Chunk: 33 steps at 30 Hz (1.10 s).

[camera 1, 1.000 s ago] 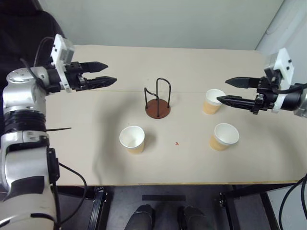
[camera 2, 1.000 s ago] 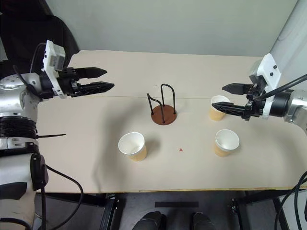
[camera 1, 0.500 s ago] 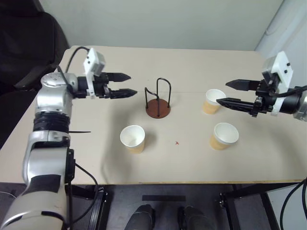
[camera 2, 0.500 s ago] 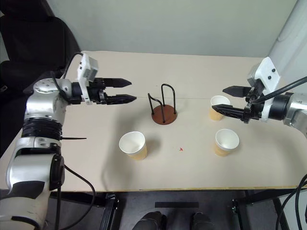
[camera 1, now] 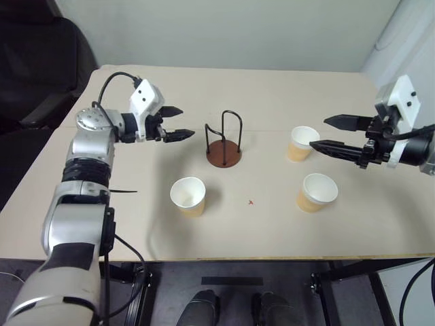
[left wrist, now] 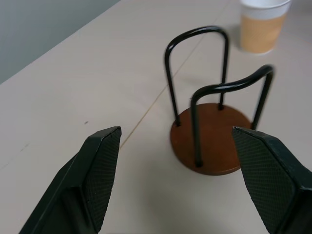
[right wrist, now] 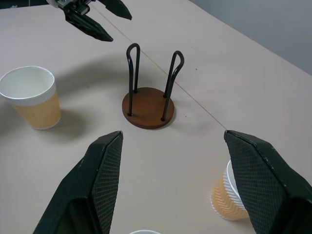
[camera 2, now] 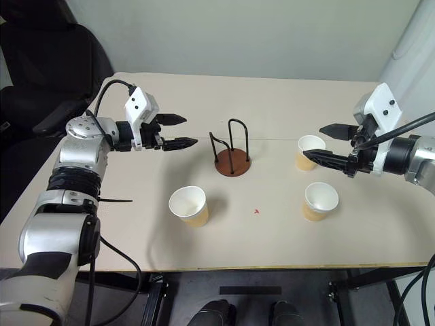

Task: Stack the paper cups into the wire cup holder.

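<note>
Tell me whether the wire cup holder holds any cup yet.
Empty: the wire cup holder shows a bare base; all three paper cups stand on the table.

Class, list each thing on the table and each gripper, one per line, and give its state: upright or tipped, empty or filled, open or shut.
Wire cup holder: upright, empty.
Paper cup nearest the left arm: upright, empty.
Paper cup by the right gripper: upright, loose.
Paper cup near the table's front edge: upright, loose.
Left gripper: open, holding nothing.
Right gripper: open, holding nothing.

One paper cup [right wrist: 144, 231] is mostly cut off by the frame's edge.
</note>
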### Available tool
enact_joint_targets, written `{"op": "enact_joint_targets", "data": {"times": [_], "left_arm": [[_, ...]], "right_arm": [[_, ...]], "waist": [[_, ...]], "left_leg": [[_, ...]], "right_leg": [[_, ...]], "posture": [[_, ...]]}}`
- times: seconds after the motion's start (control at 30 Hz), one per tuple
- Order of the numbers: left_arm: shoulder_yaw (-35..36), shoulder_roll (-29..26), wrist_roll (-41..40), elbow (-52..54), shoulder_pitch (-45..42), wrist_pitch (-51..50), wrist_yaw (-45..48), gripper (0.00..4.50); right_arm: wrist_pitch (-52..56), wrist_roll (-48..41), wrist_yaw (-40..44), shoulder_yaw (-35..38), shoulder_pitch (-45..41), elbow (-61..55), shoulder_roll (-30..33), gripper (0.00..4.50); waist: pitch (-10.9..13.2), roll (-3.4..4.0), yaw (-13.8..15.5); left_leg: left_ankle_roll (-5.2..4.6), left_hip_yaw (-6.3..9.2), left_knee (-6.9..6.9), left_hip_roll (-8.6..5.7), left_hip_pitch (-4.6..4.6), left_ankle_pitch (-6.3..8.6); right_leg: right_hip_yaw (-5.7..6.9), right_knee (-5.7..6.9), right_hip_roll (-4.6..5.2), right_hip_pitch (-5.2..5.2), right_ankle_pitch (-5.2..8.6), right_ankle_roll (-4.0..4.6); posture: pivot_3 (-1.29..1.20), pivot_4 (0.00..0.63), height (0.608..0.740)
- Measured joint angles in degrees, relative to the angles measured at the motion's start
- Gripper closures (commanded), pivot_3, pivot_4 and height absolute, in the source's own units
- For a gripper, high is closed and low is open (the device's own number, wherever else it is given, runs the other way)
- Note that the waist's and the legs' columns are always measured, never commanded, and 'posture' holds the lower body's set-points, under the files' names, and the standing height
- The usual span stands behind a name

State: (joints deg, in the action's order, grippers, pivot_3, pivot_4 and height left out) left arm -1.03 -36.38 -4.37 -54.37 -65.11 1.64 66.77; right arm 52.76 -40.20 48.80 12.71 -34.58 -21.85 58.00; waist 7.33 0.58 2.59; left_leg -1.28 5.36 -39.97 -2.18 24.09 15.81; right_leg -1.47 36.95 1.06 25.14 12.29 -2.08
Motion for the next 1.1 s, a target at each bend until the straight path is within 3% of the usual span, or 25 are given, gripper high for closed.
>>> {"op": "enact_joint_targets", "data": {"times": [0.6, 1.1], "left_arm": [[1.1, 5.4, -0.3, -2.4, 1.4, -2.1, -5.8, 0.64], [3.2, 10.6, -0.4, -10.4, -0.5, 0.9, -14.0, 0.64]], "right_arm": [[-1.2, 1.0, 0.1, -0.9, -1.3, 1.6, -0.5, 1.16], [-2.3, 1.2, 0.0, -0.9, -1.3, 2.4, -0.7, 1.16]], "waist": [[0.0, 0.0, 0.1], [0.0, 0.0, 0.4]], "left_leg": [[0.0, -0.02, -0.01, -0.01, 0.0, 0.0], [0.0, -0.03, -0.04, -0.02, 0.0, 0.0]], "right_leg": [[0.0, 0.01, 0.0, 0.0, 0.0, 0.0], [0.0, 0.01, 0.0, -0.01, -0.01, -0.02]], "posture": [[0.0, 0.15, 0.74], [0.0, 0.15, 0.74]]}}
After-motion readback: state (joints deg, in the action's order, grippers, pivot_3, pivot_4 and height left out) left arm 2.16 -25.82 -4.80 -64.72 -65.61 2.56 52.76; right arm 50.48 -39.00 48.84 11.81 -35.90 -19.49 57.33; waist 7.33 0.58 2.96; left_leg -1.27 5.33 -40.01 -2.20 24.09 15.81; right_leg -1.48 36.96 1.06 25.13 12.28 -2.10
